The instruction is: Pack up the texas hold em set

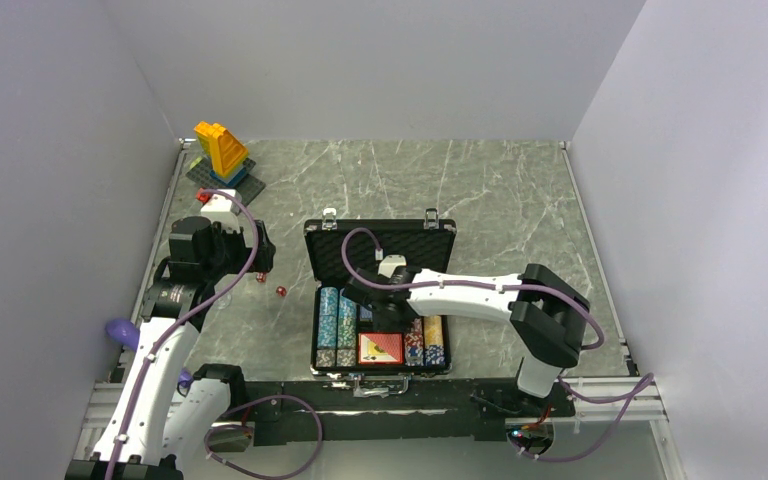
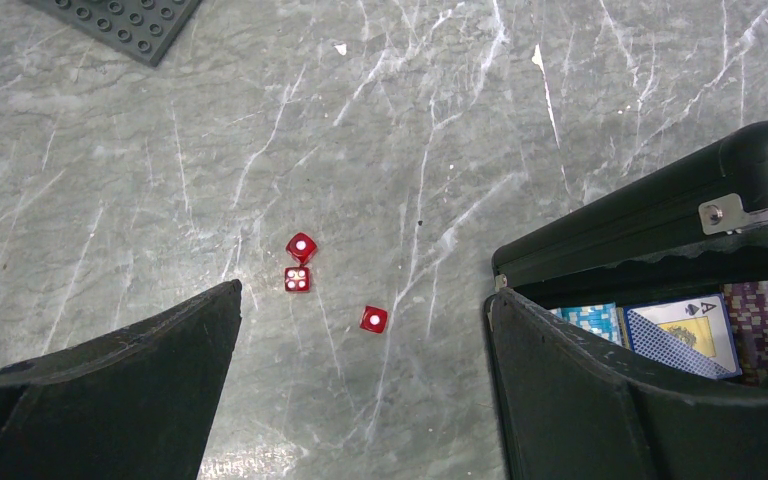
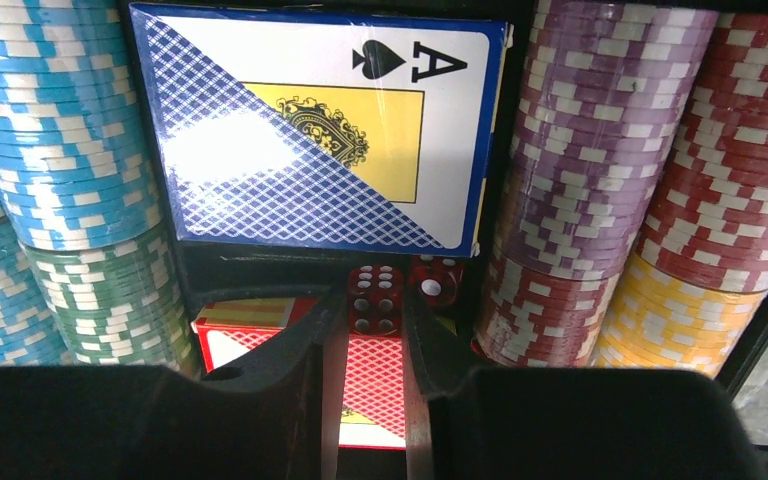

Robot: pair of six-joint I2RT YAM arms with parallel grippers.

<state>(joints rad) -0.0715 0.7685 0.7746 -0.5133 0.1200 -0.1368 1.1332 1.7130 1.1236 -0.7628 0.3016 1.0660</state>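
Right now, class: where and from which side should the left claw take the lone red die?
Pinch the lone die across opposite side faces, from straight above. It sits flat on the table, clear of the other two dice, so the open left claw should fit.

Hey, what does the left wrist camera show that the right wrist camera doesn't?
Left wrist only: three small red dice loose on the grey marble table, a dark studded baseplate corner, the open left gripper. Right wrist only: the right gripper pinching one red die, a red card deck, yellow striped chips. Both: the blue ace-of-spades card deck and light blue striped chips.
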